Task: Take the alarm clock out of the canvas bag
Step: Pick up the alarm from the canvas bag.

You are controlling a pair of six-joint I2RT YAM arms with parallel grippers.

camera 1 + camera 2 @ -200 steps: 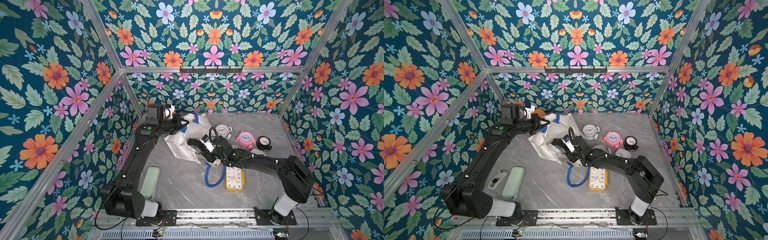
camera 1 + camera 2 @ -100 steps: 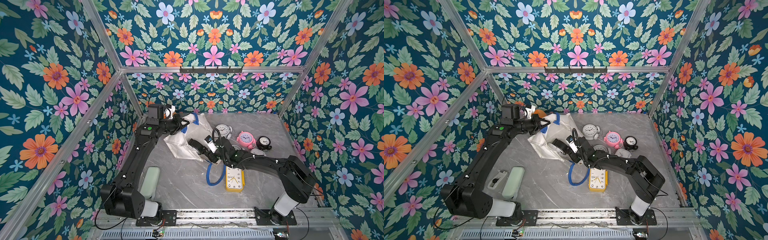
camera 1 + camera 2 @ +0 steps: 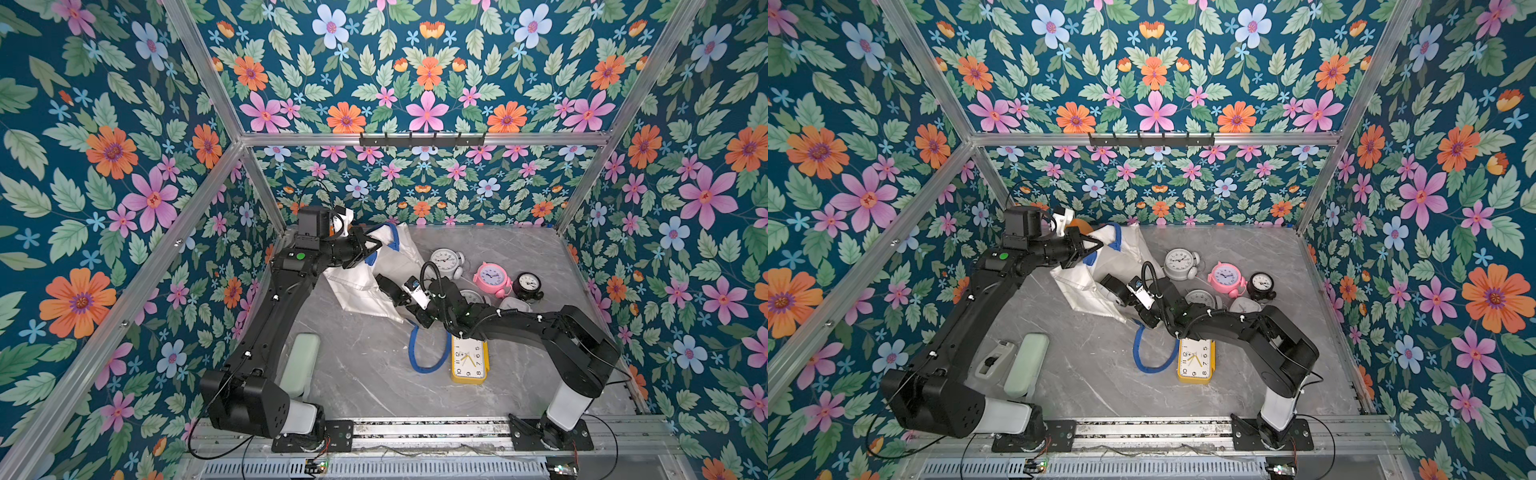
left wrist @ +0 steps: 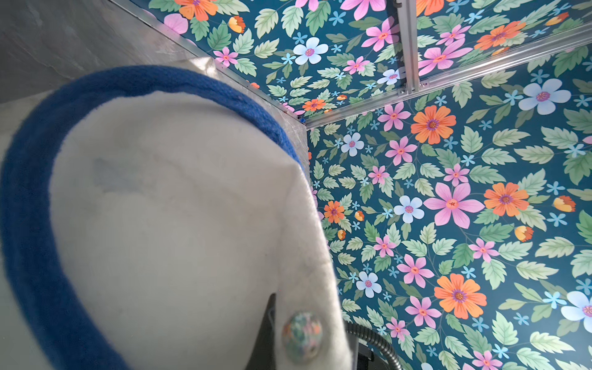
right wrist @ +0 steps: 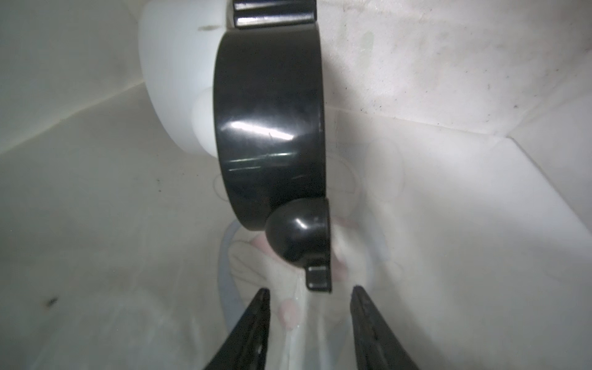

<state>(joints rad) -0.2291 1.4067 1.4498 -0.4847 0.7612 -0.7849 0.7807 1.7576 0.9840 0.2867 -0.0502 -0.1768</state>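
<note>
The white canvas bag (image 3: 361, 282) lies on its side at the back left of the table, seen in both top views. My left gripper (image 3: 376, 245) is shut on the bag's upper rim beside a blue handle (image 4: 32, 208) and holds the mouth up; white fabric (image 4: 176, 224) covers most of one black finger (image 4: 266, 339). My right gripper (image 3: 384, 284) reaches into the mouth. In the right wrist view a black round alarm clock (image 5: 269, 144) stands edge-on inside the bag, just beyond the right gripper (image 5: 309, 290). Its jaws stand apart, gripping nothing.
Outside the bag stand a grey clock (image 3: 446, 262), a pink clock (image 3: 492, 278), a small black clock (image 3: 528, 284) and a yellow rectangular clock (image 3: 468, 359). The bag's other blue handle (image 3: 415, 357) loops on the table. A pale green case (image 3: 301, 361) lies front left.
My right gripper has sunk a little lower in the bag's mouth, and its jaws have narrowed. The left gripper has kept its hold on the rim.
</note>
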